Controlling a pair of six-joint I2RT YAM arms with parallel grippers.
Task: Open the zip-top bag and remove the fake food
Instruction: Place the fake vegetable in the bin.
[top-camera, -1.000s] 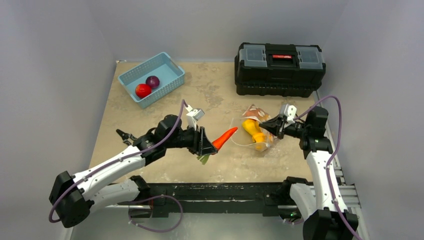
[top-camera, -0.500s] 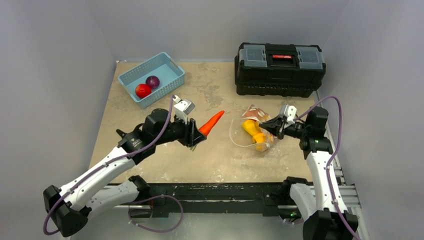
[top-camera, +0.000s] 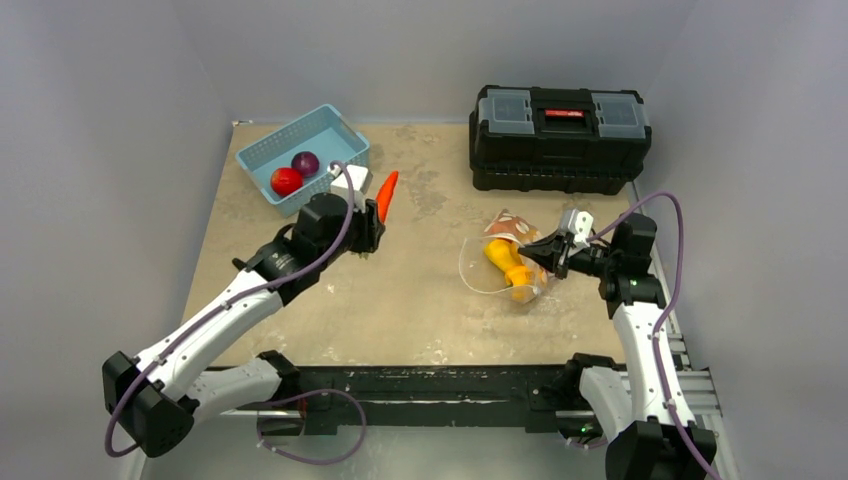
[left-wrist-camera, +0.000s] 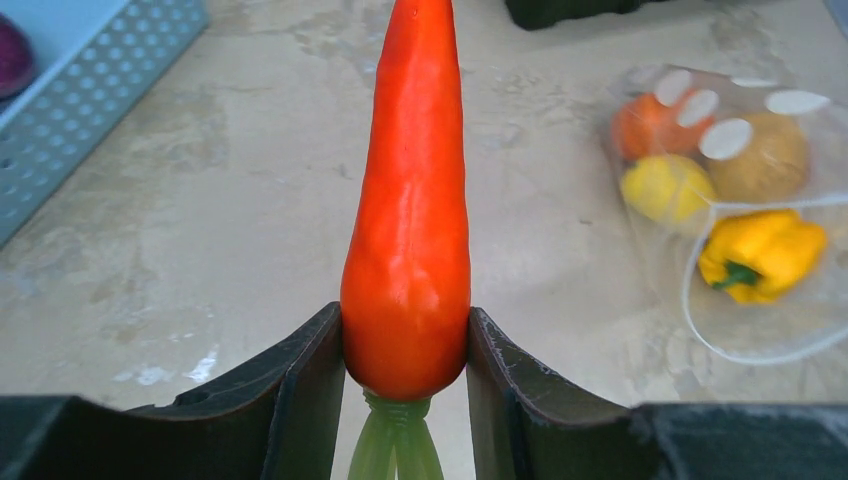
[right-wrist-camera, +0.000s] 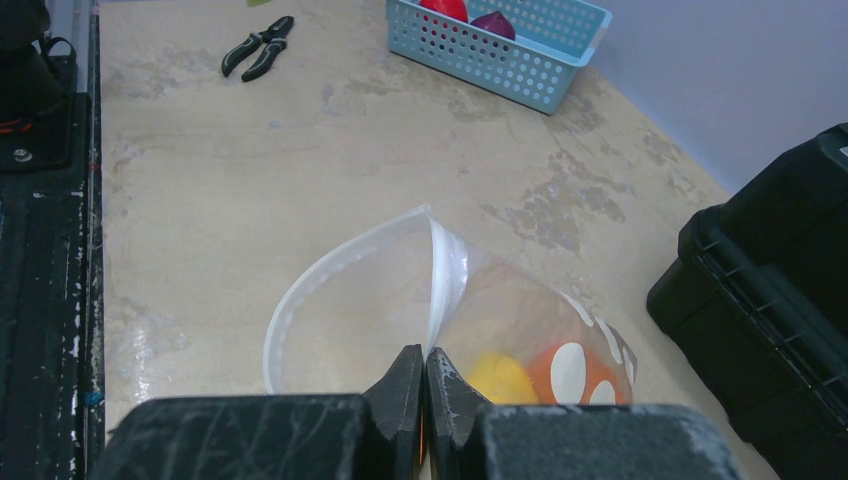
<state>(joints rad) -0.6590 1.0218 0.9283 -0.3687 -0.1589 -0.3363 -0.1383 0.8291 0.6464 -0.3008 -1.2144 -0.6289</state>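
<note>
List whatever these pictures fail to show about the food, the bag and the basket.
- Left wrist view: the carrot loses its tip at the top edge.
- Right wrist view: the right gripper covers part of the zip-top bag, so how much it holds is unclear.
- Right wrist view: the top edge cuts the basket and its contents.

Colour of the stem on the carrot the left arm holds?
Light green stem, below the orange-red carrot body. The left wrist view shows it best.

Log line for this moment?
left gripper: shut on carrot, near basket | right gripper: shut on zip-top bag rim | bag open, fake food inside
</note>
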